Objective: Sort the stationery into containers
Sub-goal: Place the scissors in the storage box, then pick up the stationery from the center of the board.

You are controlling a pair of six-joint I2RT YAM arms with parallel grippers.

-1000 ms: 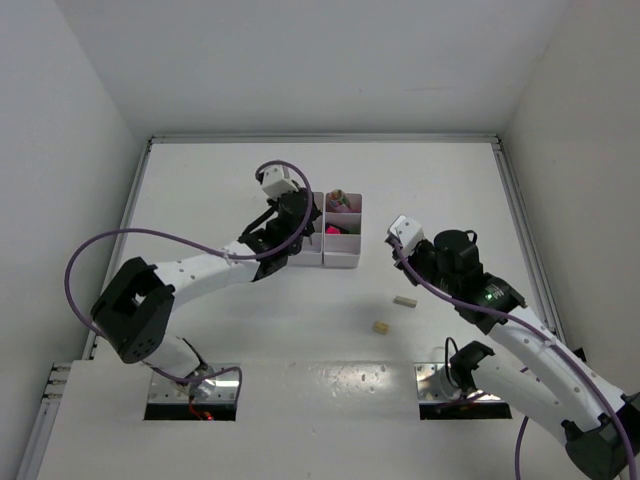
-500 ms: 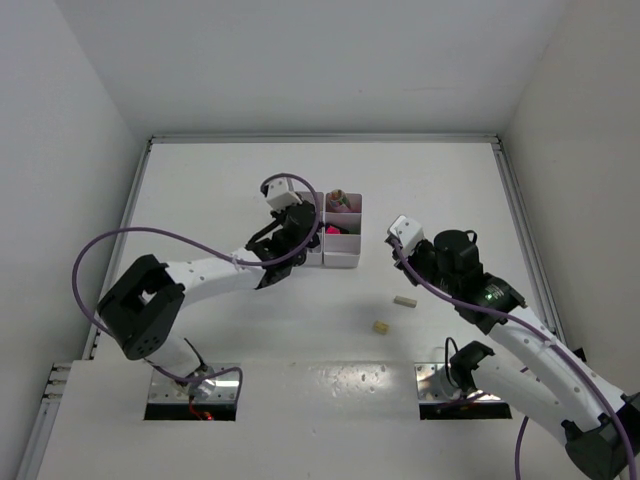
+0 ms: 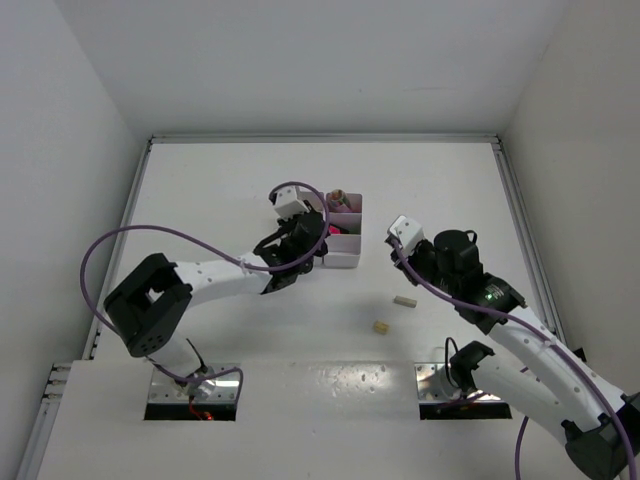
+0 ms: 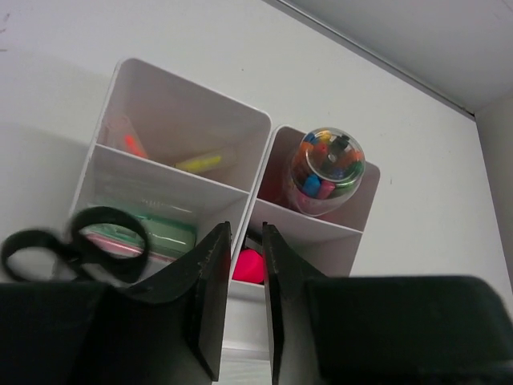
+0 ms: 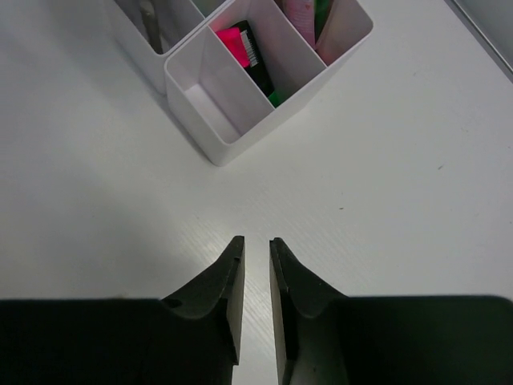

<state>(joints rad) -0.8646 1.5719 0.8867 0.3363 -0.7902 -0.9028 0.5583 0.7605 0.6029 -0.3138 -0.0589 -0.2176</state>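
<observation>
While white walls split it into square cells, the organizer tray (image 4: pixel 160 172) (scissors (image 4: pixel 70 245), highlighters (image 5: pixel 232 38) inside) sits mid-table nearer the far edge, directly under the left gripper (image 4: pixel 248 234), pinched nearly closed on nothing; the right gripper (image 5: pixel 257 245), likewise clenched and empty, hovers beside it.

A white table (image 3: pixel 200 190) with a raised metal rim sits enclosed by plain white walls (image 3: pixel 300 60) on three sides, evenly and softly lit.

Black-fingered left gripper (image 4: pixel 247 233) reaches toward 2 o'clock, black-fingered right gripper (image 5: pixel 256 242) toward 10 o'clock, both pinched nearly closed.
</observation>
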